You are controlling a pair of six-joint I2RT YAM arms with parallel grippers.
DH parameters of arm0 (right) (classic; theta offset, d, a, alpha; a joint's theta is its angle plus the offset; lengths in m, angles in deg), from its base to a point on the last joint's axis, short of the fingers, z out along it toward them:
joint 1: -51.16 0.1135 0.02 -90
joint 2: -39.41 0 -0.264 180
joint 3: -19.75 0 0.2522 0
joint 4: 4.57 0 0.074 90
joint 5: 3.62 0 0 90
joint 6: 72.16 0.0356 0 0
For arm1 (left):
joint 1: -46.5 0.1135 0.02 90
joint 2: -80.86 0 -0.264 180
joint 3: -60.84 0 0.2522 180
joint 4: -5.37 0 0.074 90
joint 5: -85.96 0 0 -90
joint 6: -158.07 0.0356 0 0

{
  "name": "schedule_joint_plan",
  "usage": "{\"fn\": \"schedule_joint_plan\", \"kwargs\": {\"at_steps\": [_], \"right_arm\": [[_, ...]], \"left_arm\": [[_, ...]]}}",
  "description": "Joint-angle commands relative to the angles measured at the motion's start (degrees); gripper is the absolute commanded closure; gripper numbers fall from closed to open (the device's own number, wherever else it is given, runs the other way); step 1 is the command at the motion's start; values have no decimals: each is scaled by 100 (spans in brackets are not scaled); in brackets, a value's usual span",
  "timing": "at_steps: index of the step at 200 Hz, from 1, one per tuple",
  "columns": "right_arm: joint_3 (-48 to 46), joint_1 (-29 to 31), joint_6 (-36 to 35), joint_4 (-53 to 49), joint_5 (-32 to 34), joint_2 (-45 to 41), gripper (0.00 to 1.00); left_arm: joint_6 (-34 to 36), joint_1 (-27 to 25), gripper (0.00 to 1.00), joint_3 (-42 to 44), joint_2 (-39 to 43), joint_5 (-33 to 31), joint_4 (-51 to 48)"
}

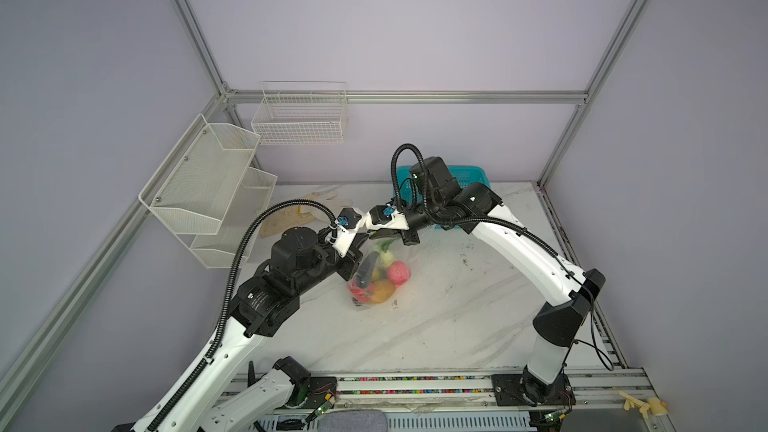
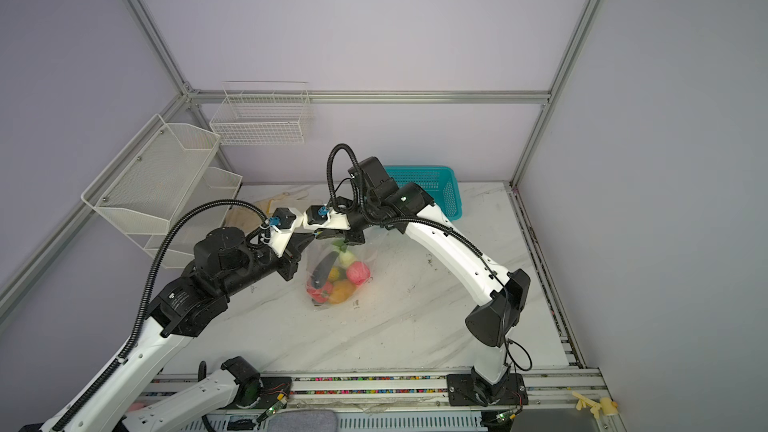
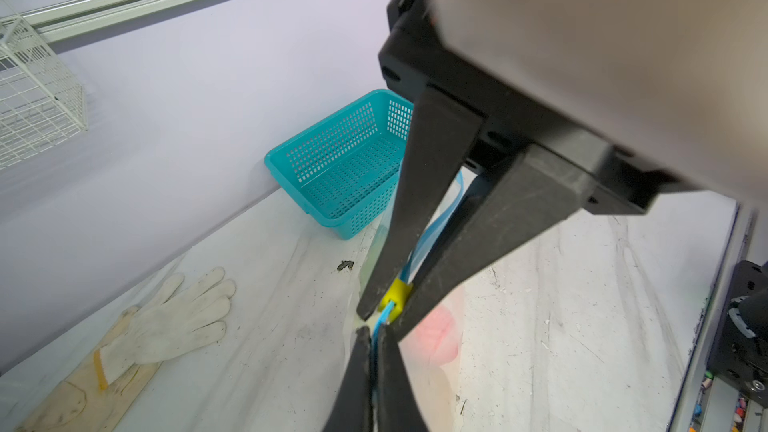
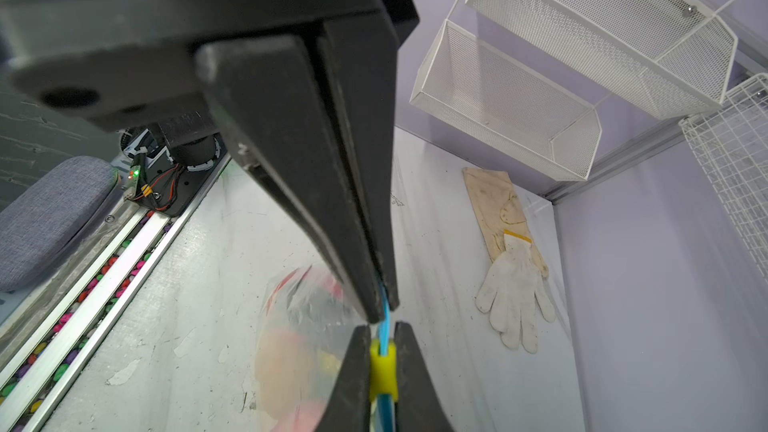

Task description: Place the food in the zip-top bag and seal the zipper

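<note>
The clear zip-top bag hangs upright over the middle of the table, and the food is inside it: a pink ball, orange, red and yellow pieces, a white-green piece and a dark eggplant. My two grippers meet tip to tip at the bag's mouth. My left gripper is shut on the light blue zipper strip. My right gripper is shut on the zipper's yellow slider, right next to the left fingertips. In both top views the arms hide the bag's mouth.
A teal perforated basket stands at the back of the table behind my right arm. A white glove lies on a tan glove at the back left. White mesh shelves and a wire basket hang on the walls.
</note>
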Motion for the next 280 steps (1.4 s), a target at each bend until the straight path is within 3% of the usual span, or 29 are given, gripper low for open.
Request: {"fn": "schedule_joint_plan", "kwargs": {"at_steps": [1, 145, 203, 280], "right_arm": [[-20, 10, 76, -222, 204, -170, 93], [-27, -156, 351, -214, 932, -142, 93], [-88, -278, 365, -214, 979, -169, 93], [-485, -542, 445, -162, 1154, -454, 93]], "left_arm": [[187, 48, 100, 229, 51, -919, -97], [-241, 88, 100, 578, 373, -2477, 201], [-374, 329, 100, 556, 389, -2367, 138], [-916, 1260, 100, 403, 201, -1982, -117]]}}
